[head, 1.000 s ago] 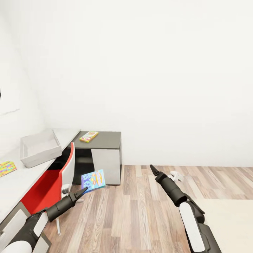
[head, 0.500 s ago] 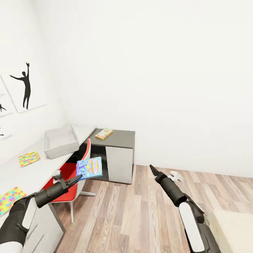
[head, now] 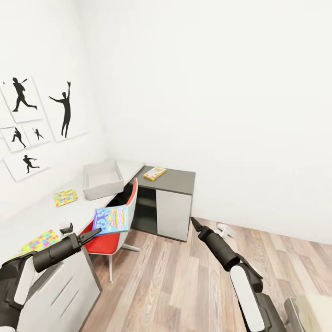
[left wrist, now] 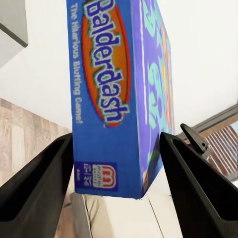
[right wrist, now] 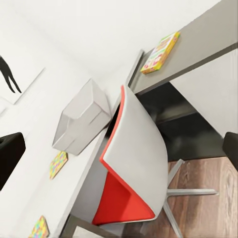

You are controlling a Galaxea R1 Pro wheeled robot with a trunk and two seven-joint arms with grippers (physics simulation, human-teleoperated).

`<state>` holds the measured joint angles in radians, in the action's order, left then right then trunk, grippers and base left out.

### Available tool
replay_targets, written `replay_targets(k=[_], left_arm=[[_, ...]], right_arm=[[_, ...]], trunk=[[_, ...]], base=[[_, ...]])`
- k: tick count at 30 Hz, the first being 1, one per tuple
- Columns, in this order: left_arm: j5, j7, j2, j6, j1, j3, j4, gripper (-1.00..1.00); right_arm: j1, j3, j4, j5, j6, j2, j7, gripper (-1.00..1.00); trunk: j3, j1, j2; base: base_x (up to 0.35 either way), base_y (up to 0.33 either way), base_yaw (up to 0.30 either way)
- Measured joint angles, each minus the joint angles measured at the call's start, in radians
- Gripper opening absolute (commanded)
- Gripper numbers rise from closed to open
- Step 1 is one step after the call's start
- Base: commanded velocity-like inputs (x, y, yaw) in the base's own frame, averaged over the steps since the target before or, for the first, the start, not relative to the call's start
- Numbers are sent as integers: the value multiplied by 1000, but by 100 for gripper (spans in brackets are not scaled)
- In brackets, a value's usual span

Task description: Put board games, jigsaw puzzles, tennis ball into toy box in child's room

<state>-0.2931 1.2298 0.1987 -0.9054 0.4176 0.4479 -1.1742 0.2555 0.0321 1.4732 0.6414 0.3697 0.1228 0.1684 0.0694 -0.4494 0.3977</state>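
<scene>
Toy box (head: pixel 102 179) on table (head: pixel 44 216) beside cabinet top bearing one board game (head: pixel 154 173), two jigsaw puzzles (head: pixel 65 197) nearer, chair (head: pixel 117 226) before table, another board game (head: pixel 110 219) in left gripper (head: pixel 93 234).

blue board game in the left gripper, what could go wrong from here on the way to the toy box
The left gripper pinches the blue board game by one edge only, so it could tilt or slip out during the carry.

The red chair stands between the gripper and the table, so the box or arm could knock it.

The toy box sits far back on the table, beyond a jigsaw puzzle; a long reach may drop the game short or brush the puzzle.
</scene>
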Motion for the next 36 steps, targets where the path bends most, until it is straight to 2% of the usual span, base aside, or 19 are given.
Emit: replay_targets(k=[4, 8, 21, 27, 31, 36], left_arm=[[1, 0, 2, -11, -15, -1, -47, -100], [3, 0, 2, -13, -22, 0, -59, -100], [-1, 1, 2, -16, -26, 0, -68, -100], [0, 2, 3, -33, -26, 1, -69, -100], [-1, 20, 12, -45, -26, 1, -70, -100], [0, 70, 19, -45, -26, 1, -70, -100]], right_arm=[[0, -3, 0, 0, 0, -1, 0, 100], [0, -2, 0, -1, -5, -2, 1, 100], [0, -6, 5, -1, -49, -4, 4, 100], [0, -39, 42, -2, -43, -6, 6, 100], [1, -47, 77, 0, 6, -7, 6, 100], [34, -40, 95, 5, 205, -8, -16, 100]], trunk=[[3, 0, 0], [6, 0, 0], [7, 0, 0], [7, 0, 0], [7, 0, 0], [7, 0, 0]], base=[[134, 0, 274], [240, 0, 205], [33, 0, 17], [154, 0, 0], [102, 0, 0], [24, 0, 0]])
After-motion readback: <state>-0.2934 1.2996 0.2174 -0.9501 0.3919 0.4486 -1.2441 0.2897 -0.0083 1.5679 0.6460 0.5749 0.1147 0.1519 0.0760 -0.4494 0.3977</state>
